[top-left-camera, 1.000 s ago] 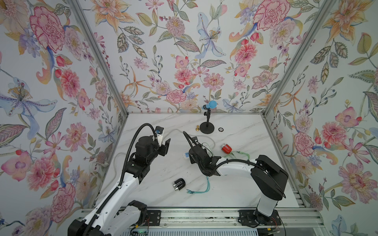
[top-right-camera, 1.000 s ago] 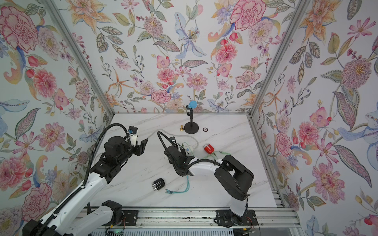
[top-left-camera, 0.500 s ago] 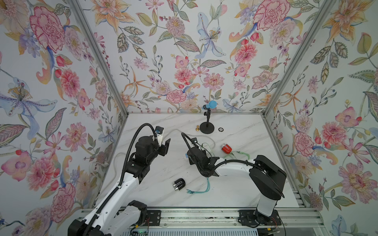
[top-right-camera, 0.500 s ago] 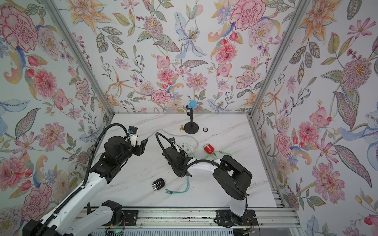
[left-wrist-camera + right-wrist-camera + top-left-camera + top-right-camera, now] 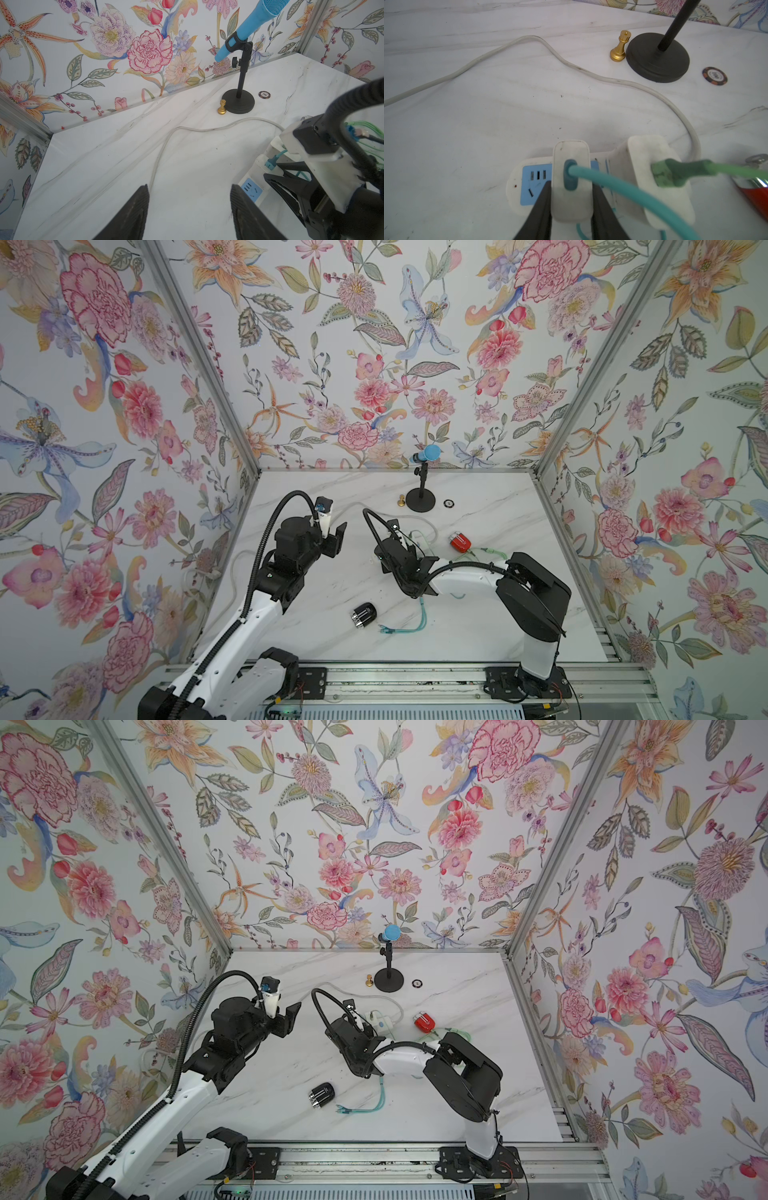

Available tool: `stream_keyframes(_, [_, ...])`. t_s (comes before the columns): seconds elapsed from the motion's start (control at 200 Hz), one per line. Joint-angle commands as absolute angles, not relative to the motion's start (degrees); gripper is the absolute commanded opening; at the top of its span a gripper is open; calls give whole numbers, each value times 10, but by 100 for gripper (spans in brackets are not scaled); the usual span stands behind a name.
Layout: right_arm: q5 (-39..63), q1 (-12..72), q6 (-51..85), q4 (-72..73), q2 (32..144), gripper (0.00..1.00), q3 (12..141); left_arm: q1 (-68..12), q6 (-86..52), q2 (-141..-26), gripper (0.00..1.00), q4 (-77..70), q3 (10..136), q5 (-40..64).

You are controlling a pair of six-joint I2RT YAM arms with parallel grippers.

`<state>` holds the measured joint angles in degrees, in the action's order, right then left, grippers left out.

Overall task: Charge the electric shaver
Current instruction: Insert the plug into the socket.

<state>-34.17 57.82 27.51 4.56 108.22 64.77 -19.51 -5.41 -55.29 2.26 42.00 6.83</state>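
Fingers of the right gripper (image 5: 571,187) pinch a white adapter (image 5: 571,207) from both sides, their dark inner faces flat against its narrow edges. The adapter stands on the face of a white power strip (image 5: 527,180), just beside the strip's blue socket panel; whether its prongs are fully seated cannot be told from the wrist view. A teal cable (image 5: 623,185) leaves the adapter's outer face and curves away past the camera. Next to it on the same strip sits a second white adapter (image 5: 643,153) with a green cable (image 5: 726,169) plugged in.

The left gripper (image 5: 189,187) hangs above bare marble with its fingers spread wide and nothing between them (the strip's corner shows just beyond one finger).

In a top view the black shaver (image 5: 364,615) lies on its side on the table (image 5: 478,622), toward the front edge and well apart from the power strip. The teal cable's loose end (image 5: 388,629) lies just beside the shaver, not plugged into it. A red object (image 5: 460,542) rests near the strip, close to the green cable.

Toward the back wall stands a microphone stand (image 5: 420,501) holding a blue microphone (image 5: 426,454), with a gold chess piece (image 5: 402,500) just beside its base and a poker chip (image 5: 448,503) on the other side. The strip's white cord (image 5: 618,80) snakes across the marble in front of them.
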Motion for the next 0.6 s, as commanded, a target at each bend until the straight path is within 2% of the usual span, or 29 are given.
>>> stream_keyframes(0.0, [-319, 570, 290, -27, 1120, 0, 619, -187, -61, -549, 65, 20, 413, 68])
stream_keyframes(0.255, [-300, 565, 265, -82, 1126, 0, 668, -186, -59, -550, 65, 20, 416, 69])
stream_keyframes(0.29, [-295, 564, 256, -97, 1126, 4, 682, -185, -59, -549, 66, 22, 418, 67])
stream_keyframes(0.385, [-276, 563, 232, -137, 1125, 30, 725, -185, -59, -547, 67, 26, 422, 66])
stream_keyframes(0.425, [-264, 562, 219, -155, 1124, 37, 742, -185, -59, -545, 68, 26, 423, 64])
stream_keyframes(0.49, [-252, 562, 207, -183, 1121, 45, 767, -185, -59, -543, 69, 28, 425, 63])
stream_keyframes(0.596, [-228, 559, 197, -212, 1104, 52, 786, -185, -59, -544, 70, 32, 431, 63])
